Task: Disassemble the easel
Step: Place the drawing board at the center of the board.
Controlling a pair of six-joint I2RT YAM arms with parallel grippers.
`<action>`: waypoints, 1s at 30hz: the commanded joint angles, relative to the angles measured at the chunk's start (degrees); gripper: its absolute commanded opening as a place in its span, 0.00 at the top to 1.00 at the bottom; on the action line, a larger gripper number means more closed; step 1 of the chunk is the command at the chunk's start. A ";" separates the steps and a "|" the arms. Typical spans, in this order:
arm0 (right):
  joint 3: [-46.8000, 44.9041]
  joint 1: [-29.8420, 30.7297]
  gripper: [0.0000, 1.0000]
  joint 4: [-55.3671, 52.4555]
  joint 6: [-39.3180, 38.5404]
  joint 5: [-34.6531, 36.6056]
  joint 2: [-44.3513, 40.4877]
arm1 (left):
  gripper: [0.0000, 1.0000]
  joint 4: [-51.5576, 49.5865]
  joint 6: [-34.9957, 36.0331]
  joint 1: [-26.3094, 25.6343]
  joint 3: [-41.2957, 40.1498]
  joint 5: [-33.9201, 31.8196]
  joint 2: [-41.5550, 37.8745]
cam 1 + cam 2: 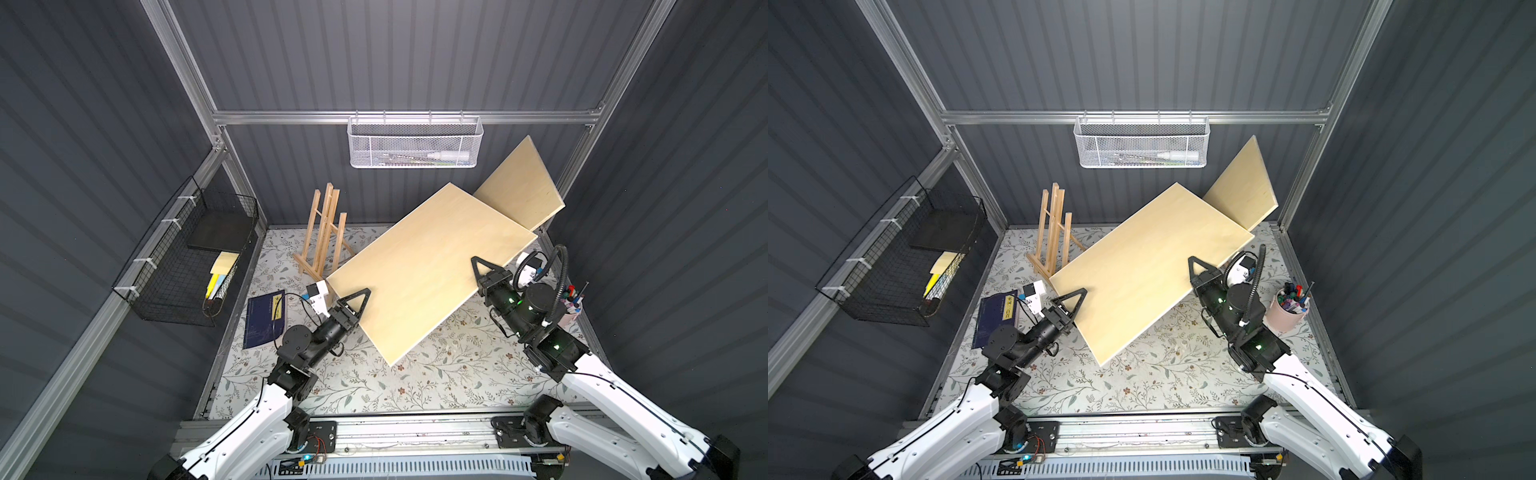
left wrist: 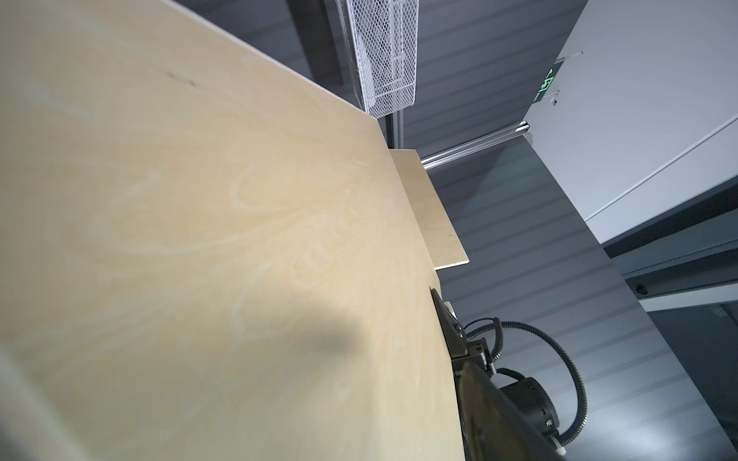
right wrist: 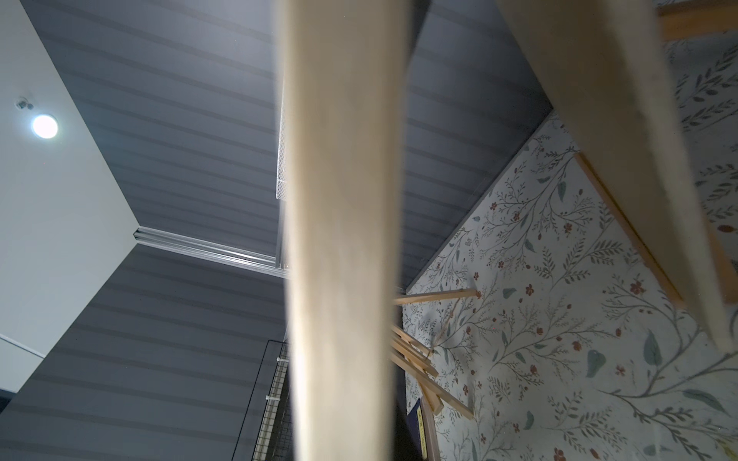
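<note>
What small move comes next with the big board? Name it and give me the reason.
Probably close the left gripper firmly on the edge of the large board. The board hangs tilted above the table, off the easel, with the right gripper shut on an adjacent edge; the left jaws straddle the edge, grip unconfirmed. A second hold should steady it.

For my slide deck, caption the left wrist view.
Large plywood board fills the frame, right gripper clamped on its edge.
</note>
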 commanded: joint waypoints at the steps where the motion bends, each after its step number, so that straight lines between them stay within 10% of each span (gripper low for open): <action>1: 1.29 -0.75 1.00 16.57 4.37 -0.93 -0.75 | 0.38 4.00 2.78 -0.19 1.95 5.51 0.78; 30: -7.09 -3.38 1.00 24.93 1.55 -13.13 7.66 | 0.96 3.61 9.19 -0.18 16.47 9.03 -1.15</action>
